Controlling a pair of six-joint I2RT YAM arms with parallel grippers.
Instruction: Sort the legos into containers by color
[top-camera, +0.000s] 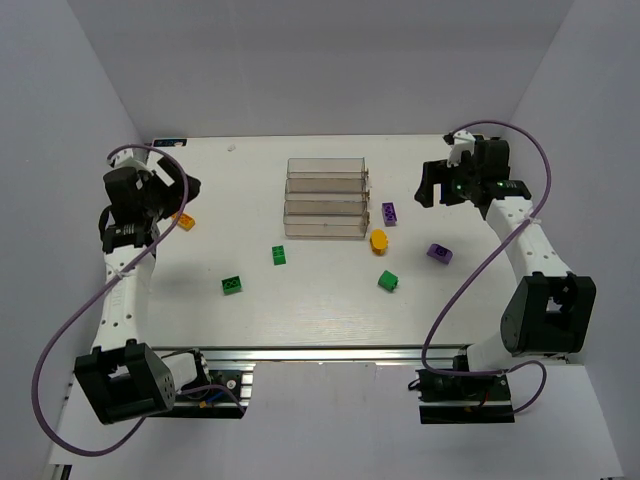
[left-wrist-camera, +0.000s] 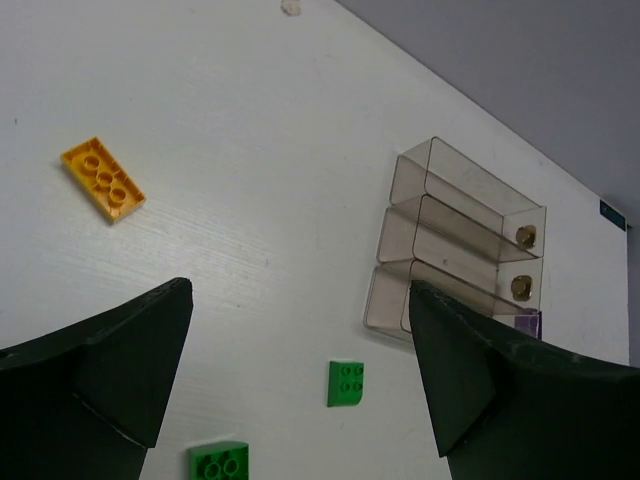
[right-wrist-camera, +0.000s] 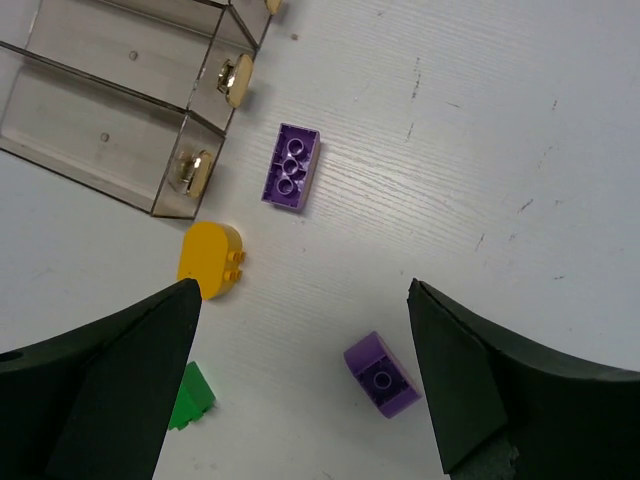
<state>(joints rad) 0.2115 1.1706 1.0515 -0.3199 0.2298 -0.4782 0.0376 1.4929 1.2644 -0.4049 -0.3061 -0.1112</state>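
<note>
Three clear containers (top-camera: 325, 198) stand as one block at the table's middle back, with nothing showing inside. Green legos lie at the front: one (top-camera: 279, 255), one (top-camera: 232, 285) and one (top-camera: 388, 281). A yellow lego (top-camera: 378, 240) and two purple legos (top-camera: 389, 213) (top-camera: 439, 253) lie right of the block. A flat orange lego (top-camera: 184, 221) lies at the left. My left gripper (top-camera: 190, 190) is open and empty above the orange lego (left-wrist-camera: 103, 179). My right gripper (top-camera: 432, 185) is open and empty above the rounded purple lego (right-wrist-camera: 381, 373).
White walls enclose the table on the left, back and right. In the left wrist view the containers (left-wrist-camera: 460, 240) are at the right, with two green legos (left-wrist-camera: 346, 383) (left-wrist-camera: 219, 462) below. The right wrist view shows the containers' ends (right-wrist-camera: 195, 170), the yellow lego (right-wrist-camera: 210, 260) and a purple lego (right-wrist-camera: 292, 167).
</note>
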